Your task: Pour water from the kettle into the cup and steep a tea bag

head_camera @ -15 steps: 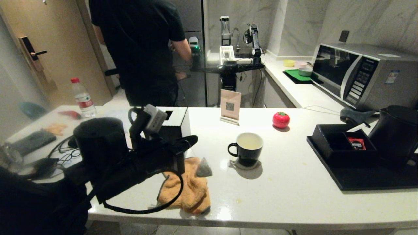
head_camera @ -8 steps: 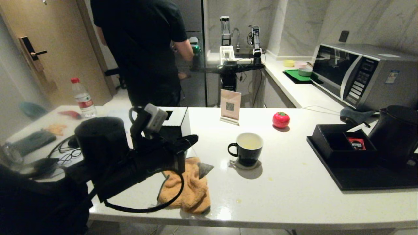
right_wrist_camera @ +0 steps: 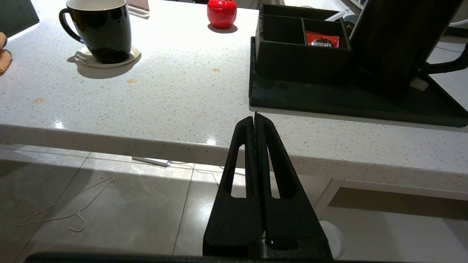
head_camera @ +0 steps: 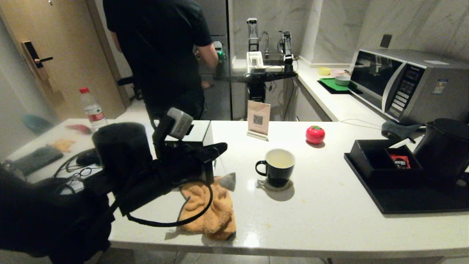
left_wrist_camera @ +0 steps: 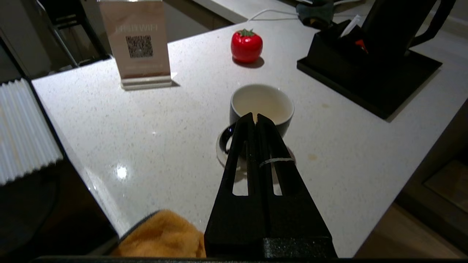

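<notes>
Just beyond the tips of the left end effector [left_wrist_camera: 255, 117], the cup [left_wrist_camera: 261, 108] is seen standing on a small pale coaster [left_wrist_camera: 223, 148] on the table [left_wrist_camera: 164, 120], its black wall glossy, its handle turned toward the end effector and its white inside holding a shallow pool of pale yellowish water [head_camera: 280, 160]. The pouring step is therefore judged done: the kettle [head_camera: 443, 150] stands upright on a black tray [head_camera: 410, 205], well beyond the cup from the left end effector, and is touched by nothing. Steeping is judged still to come. The left end effector is pressed fully together, with a thin pale string [left_wrist_camera: 276, 160] lying across its fingers, so the tea bag [head_camera: 228, 182] appears to be held by that string; the small grey-beige pouch hangs just below the end effector, over an orange cloth [head_camera: 210, 211], though whether it touches the cloth cannot be told. It has not yet been brought over the cup. What remains is judged to be carrying the bag forward above the rim and lowering it into the water. The right end effector [right_wrist_camera: 255, 117] is likewise closed, holds nothing, and hangs parked above the table's near edge, with the tray and kettle ahead of it.
</notes>
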Robot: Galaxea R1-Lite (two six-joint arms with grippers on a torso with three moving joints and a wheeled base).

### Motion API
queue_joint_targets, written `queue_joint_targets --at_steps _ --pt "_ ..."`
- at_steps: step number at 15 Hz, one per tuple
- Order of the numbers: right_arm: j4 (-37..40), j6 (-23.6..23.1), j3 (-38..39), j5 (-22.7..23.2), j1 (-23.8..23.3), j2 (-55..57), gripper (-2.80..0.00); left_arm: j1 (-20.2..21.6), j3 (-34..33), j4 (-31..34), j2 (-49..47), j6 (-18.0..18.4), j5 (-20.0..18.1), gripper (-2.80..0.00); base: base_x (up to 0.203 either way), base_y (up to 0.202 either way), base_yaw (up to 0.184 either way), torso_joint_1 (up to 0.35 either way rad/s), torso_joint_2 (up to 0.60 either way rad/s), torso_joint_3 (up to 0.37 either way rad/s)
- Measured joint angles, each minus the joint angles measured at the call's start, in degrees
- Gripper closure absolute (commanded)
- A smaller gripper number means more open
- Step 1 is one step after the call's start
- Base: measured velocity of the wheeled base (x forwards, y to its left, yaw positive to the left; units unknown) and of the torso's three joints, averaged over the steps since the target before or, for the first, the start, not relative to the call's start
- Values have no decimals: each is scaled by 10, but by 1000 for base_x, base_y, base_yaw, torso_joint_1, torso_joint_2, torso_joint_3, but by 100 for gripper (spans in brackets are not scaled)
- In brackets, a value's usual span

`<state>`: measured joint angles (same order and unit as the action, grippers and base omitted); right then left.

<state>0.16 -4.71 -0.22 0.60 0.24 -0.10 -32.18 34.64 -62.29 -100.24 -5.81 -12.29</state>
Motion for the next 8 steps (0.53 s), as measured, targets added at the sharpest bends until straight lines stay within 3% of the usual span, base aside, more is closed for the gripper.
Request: queue_joint_targets --at_steps 8 --pt "0 0 0 0 0 0 0 -23 144 3 -71 -1 3 0 0 0 0 0 0 0"
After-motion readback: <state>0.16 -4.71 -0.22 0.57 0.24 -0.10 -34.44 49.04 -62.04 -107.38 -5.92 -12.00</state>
